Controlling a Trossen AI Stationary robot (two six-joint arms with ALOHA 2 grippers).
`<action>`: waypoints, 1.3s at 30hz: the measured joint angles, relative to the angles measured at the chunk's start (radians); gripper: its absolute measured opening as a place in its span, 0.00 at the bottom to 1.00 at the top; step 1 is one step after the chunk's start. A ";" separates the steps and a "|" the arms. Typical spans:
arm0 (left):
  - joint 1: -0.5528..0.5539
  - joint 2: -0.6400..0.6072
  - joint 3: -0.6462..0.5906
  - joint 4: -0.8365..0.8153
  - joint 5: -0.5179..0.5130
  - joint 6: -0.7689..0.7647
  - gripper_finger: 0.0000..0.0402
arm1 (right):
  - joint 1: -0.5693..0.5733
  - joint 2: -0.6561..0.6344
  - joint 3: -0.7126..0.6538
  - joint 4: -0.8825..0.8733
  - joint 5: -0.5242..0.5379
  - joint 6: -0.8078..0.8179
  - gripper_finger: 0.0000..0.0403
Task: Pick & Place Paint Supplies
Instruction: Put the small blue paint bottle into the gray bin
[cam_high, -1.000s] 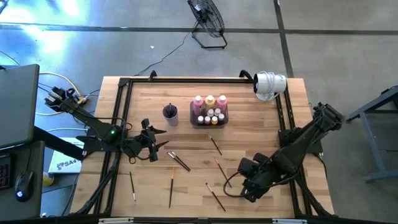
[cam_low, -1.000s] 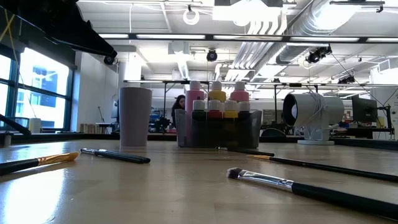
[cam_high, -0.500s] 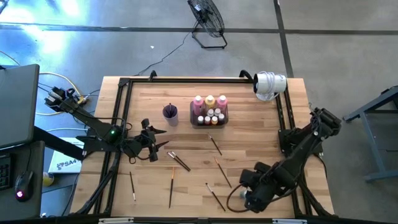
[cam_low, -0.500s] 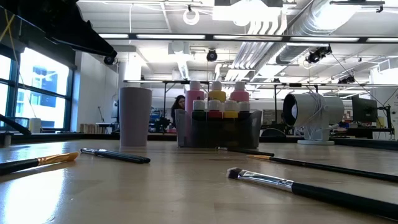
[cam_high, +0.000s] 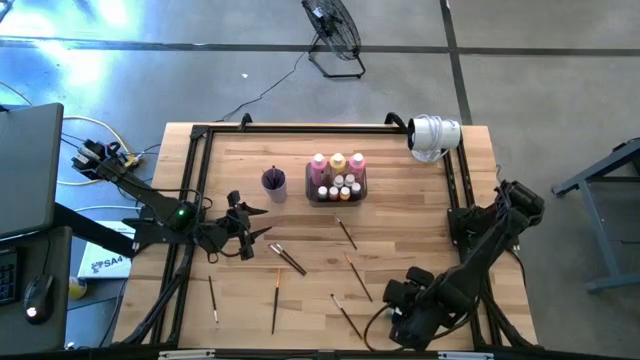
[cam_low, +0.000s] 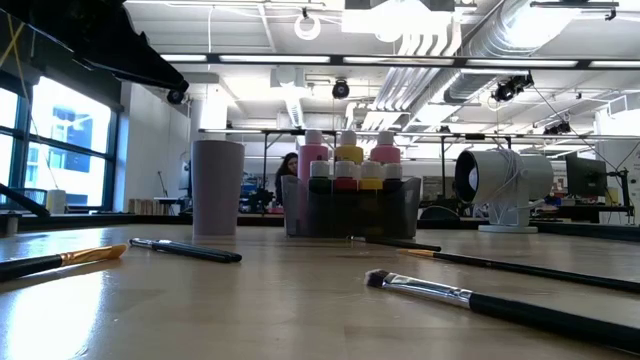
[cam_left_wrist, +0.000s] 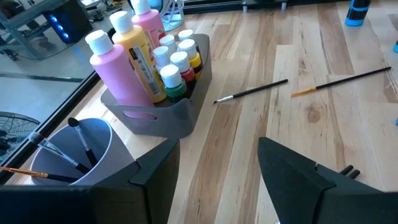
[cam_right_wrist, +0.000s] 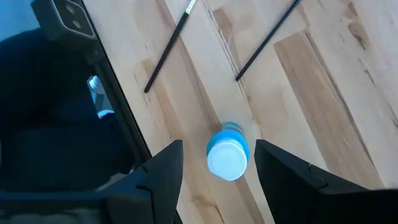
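The left claw (cam_high: 245, 232) is hanging over the surface (cam_high: 400, 215) near its left edge, its fingers (cam_left_wrist: 292, 174) standing apart with nothing between them. The left wrist view is looking past them at the tray (cam_left_wrist: 163, 115) and the cup (cam_left_wrist: 74, 152).

The right claw (cam_high: 385, 325) is hanging low at the front edge of the surface, toward the right corner. In the right wrist view its fingers (cam_right_wrist: 163, 171) are standing apart on either side of a small blue bottle (cam_right_wrist: 227, 154) with a white cap, which is standing upright on the wood; whether the fingers are touching it I cannot tell, though a gap is showing on each side.

The tray (cam_high: 337, 190) is sitting in the back half of the surface, near the middle, holding the tall pink bottle (cam_high: 319, 163), the yellow-orange bottle (cam_high: 338, 161), a second pink bottle (cam_high: 357, 161) and the tiny white-capped bottles (cam_high: 340, 186) in front of them. The cup (cam_high: 274, 182) is standing just to the left of the tray, with brushes (cam_left_wrist: 78, 146) leaning inside it.

Loose brushes are lying scattered across the front half: one (cam_high: 346, 233) just in front of the tray, one (cam_high: 358, 276) right of centre, one (cam_high: 346, 315) near the front edge beside the right claw, a pair (cam_high: 288, 258) near the left claw, an orange-tipped one (cam_high: 275, 300) and another (cam_high: 213, 298) toward the front left corner.
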 joint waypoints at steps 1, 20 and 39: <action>0.000 0.000 0.000 0.000 0.000 0.000 0.53 | 0.001 0.008 0.000 -0.001 0.000 0.000 0.47; 0.000 0.000 0.000 0.000 0.000 0.000 0.53 | 0.028 0.056 0.000 -0.055 -0.008 0.000 0.47; 0.000 0.000 0.000 0.000 0.000 0.000 0.53 | 0.033 0.112 0.000 -0.040 -0.001 -0.005 0.47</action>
